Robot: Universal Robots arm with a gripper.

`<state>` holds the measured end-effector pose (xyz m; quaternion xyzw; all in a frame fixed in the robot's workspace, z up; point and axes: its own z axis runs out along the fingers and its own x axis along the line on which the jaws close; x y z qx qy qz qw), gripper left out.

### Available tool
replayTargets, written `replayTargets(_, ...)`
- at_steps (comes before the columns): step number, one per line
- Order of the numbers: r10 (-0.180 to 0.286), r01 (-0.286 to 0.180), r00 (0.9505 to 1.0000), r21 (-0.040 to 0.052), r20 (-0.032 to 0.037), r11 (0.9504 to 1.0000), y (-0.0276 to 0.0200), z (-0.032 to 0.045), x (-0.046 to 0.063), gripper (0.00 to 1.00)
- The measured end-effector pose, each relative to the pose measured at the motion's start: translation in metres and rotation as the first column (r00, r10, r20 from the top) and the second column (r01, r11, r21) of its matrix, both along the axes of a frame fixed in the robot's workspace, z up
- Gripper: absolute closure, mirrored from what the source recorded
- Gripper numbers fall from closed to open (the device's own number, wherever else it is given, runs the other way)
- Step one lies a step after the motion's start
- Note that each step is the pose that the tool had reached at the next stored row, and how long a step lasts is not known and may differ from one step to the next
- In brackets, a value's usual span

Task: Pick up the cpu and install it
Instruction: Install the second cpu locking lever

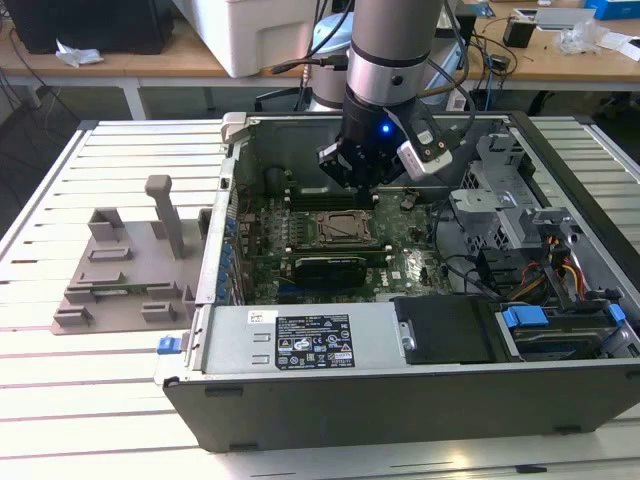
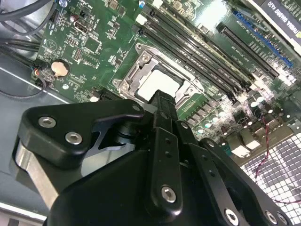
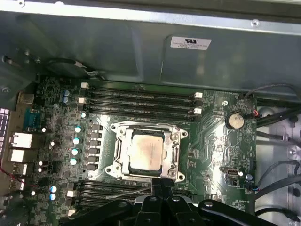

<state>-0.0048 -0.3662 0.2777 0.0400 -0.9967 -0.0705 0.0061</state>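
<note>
- On the exterior view's left, a grey plastic tray (image 1: 125, 275) with upright posts sits on the slatted desk (image 1: 60, 400), just beside the open computer case (image 1: 400, 390).
- My gripper (image 1: 362, 170) hangs inside the case, above the motherboard (image 1: 265, 270), its black body close over the socket (image 1: 333, 229).
- The cpu (image 3: 146, 149) lies flat in the socket, silvery top up, within the metal frame; the exterior view shows the socket only as a dark square, while both wrist views show the chip seated.
- In the second wrist view the cpu (image 2: 158, 84) is bright and partly hidden behind my gripper (image 2: 162, 101); the fingers look pressed together with nothing between them, and sit just short of the chip.
- The first wrist view shows the memory slots (image 3: 141, 101) running along one side of the socket, and a round coin battery (image 3: 234, 120) well apart.
- On the exterior view's right, the drive cage (image 1: 500, 200) and bundled cables (image 1: 565, 270) crowd that side of the case; the case walls rise around the board, so the open room is mainly straight above the socket.
</note>
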Motion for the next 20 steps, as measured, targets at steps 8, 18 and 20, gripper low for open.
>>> replayTargets(8,0.0,0.0,1.0,0.0001,0.0001,1.0,-0.0047,-0.0025,0.0,0.89)
replayTargets(18,0.0,0.0,1.0,-0.0001,0.0,1.0,-0.0148,-0.0109,-0.002,0.89)
replayTargets(20,0.0,0.0,1.0,-0.0001,0.0,1.0,-0.0178,-0.0132,-0.003,0.89)
